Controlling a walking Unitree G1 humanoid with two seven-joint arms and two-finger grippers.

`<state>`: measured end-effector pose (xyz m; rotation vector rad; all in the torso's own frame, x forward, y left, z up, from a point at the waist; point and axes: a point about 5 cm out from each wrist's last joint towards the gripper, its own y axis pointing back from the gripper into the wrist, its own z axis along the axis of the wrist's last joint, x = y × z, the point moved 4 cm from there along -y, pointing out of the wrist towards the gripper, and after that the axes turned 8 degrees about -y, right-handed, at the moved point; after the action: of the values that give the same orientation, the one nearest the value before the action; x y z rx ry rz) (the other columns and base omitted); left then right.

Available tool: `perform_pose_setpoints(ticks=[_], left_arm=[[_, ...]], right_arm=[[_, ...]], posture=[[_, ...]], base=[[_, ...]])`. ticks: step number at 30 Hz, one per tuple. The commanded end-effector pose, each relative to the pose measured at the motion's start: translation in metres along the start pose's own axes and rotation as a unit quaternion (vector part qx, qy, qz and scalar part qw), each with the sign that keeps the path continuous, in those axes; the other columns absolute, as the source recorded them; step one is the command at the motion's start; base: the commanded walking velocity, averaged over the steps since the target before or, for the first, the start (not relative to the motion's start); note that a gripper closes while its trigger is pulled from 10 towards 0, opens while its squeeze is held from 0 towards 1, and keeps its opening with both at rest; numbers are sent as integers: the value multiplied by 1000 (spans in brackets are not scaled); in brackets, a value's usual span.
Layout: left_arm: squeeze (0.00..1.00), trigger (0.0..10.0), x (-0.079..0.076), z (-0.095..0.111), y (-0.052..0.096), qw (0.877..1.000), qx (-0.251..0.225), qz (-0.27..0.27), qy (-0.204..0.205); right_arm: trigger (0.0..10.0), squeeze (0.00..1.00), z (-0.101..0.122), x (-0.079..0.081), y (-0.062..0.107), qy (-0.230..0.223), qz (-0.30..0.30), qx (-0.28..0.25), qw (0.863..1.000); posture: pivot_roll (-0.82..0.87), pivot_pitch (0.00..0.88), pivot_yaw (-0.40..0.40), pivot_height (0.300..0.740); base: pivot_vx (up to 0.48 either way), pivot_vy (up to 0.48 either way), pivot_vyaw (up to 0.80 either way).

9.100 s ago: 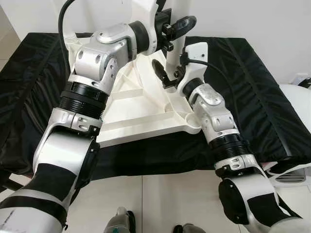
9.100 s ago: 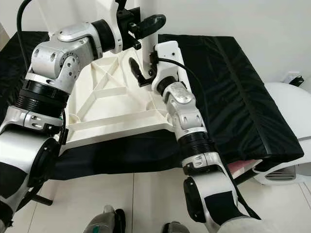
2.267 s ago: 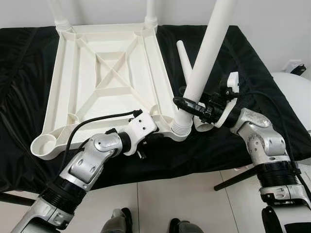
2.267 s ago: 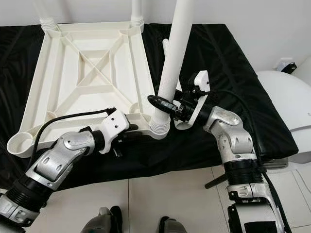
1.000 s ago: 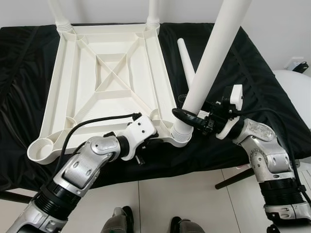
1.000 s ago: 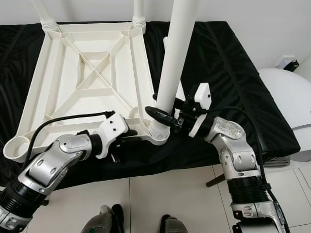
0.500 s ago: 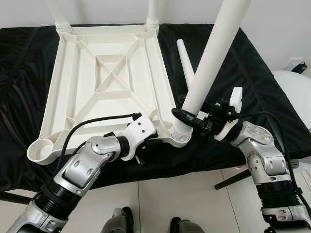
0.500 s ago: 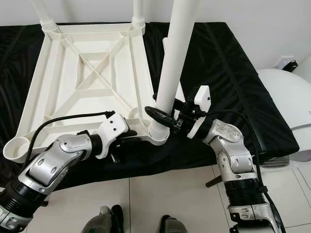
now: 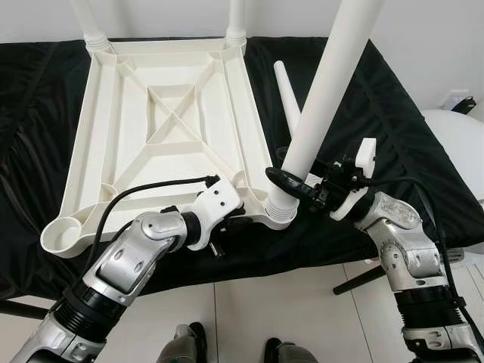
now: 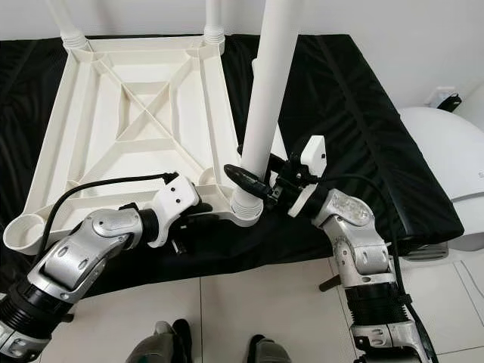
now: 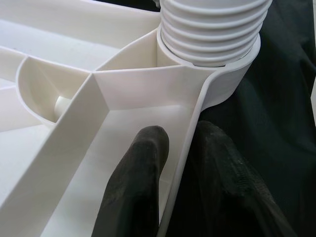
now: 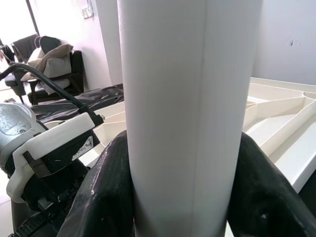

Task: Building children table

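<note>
A white plastic table top (image 9: 162, 128) lies upside down on a black cloth (image 9: 378, 113). Two white legs (image 9: 237, 19) stand in its far corners. A third leg (image 9: 329, 83) stands tilted in the near right corner socket (image 9: 281, 214), and my right gripper (image 9: 291, 174) is shut around it just above the ribbed base (image 11: 212, 29). Its fingers (image 12: 106, 197) flank the leg (image 12: 187, 113). My left gripper (image 9: 227, 225) is shut on the table's near rim (image 11: 187, 143), one finger (image 11: 143, 182) inside it. A loose leg (image 9: 286, 94) lies on the cloth. The near left socket (image 9: 64, 233) holds nothing.
A white rounded object (image 9: 461, 144) stands at the right beyond the cloth's edge. A dark rod (image 9: 355, 280) slants over the tiled floor (image 9: 249, 310) under my right arm. My feet (image 9: 189, 348) are at the bottom. A white wall runs behind.
Over the last second my right wrist has crept slightly left around the leg, which stands a touch more upright in its socket. My left gripper has kept its hold on the rim.
</note>
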<state>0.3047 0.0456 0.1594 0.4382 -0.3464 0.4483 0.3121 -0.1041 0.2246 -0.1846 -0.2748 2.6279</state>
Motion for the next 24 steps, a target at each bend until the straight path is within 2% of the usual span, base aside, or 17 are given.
perform_pose_setpoints(ticks=[1, 24], left_arm=[[0, 10000, -16, 11, -5, 999, -20, -42, -9], [0, 10000, -16, 15, -4, 999, -24, -41, -8]], right_arm=[[10000, 0, -41, 7, 6, -59, -18, 63, 996], [10000, 0, -32, 24, 0, -48, -71, 17, 996]], posture=[[-58, 256, -2, 740], [-62, 274, -4, 740]], base=[[0, 0, 0], [0, 0, 0]])
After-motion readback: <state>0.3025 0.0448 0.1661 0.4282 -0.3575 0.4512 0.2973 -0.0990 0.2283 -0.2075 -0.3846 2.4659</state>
